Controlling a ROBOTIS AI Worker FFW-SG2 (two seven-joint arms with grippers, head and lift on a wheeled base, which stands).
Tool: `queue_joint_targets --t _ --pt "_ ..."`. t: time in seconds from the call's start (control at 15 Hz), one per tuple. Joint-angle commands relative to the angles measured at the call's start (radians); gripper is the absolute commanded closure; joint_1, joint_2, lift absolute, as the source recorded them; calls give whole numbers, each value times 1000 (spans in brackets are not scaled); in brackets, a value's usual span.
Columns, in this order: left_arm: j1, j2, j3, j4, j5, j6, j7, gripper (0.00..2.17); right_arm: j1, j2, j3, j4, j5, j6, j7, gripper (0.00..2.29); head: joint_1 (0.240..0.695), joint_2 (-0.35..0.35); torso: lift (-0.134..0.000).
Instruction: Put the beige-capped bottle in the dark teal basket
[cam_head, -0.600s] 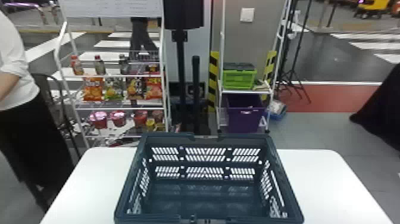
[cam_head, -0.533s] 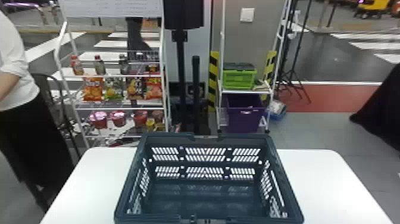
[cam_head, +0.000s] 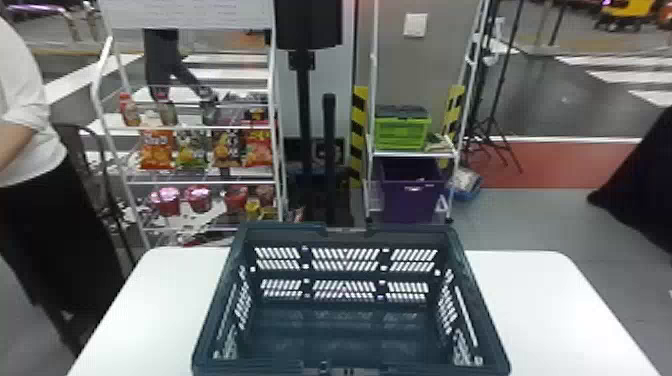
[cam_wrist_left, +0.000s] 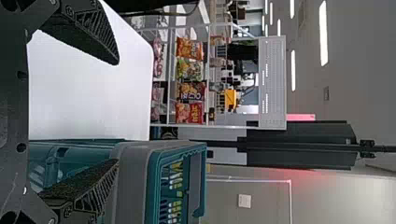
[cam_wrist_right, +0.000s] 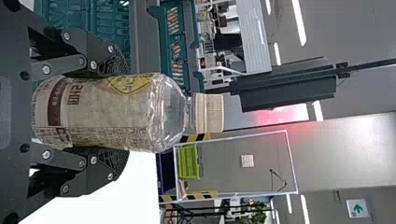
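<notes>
The dark teal basket (cam_head: 350, 235) stands upright on the white table, nothing visible inside it. In the right wrist view the beige-capped bottle (cam_wrist_right: 112, 112) is held between the two fingers of my right gripper (cam_wrist_right: 112, 112), its label toward the camera and its cap pointing away from the wrist. The basket (cam_wrist_right: 140, 42) lies beyond the bottle, off to one side. In the left wrist view my left gripper (cam_wrist_left: 116, 112) stands open with nothing between its fingers, and one finger overlaps the view of the basket (cam_wrist_left: 130, 182).
The white table (cam_head: 540, 300) extends on both sides of the basket. Behind it stand a snack rack (cam_head: 200, 175), a black post (cam_head: 305, 115) and a shelf with a green crate (cam_head: 402, 132) and a purple bin (cam_head: 407, 197).
</notes>
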Motion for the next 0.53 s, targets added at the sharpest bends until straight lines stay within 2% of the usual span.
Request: queue_joint_targets --t 0.0,0.27,0.47 --pt "-1 0 0 2 1 2 0 140 -2 4 0 0 2 0 0 2213 499 0 0" --pt "-4 0 0 3 6 2 0 144 5 4 11 -32 6 0 -1 2213 499 0 0" --pt "-6 2 0 7 6 2 0 140 6 4 11 -140 14 34 -1 2213 499 0 0"
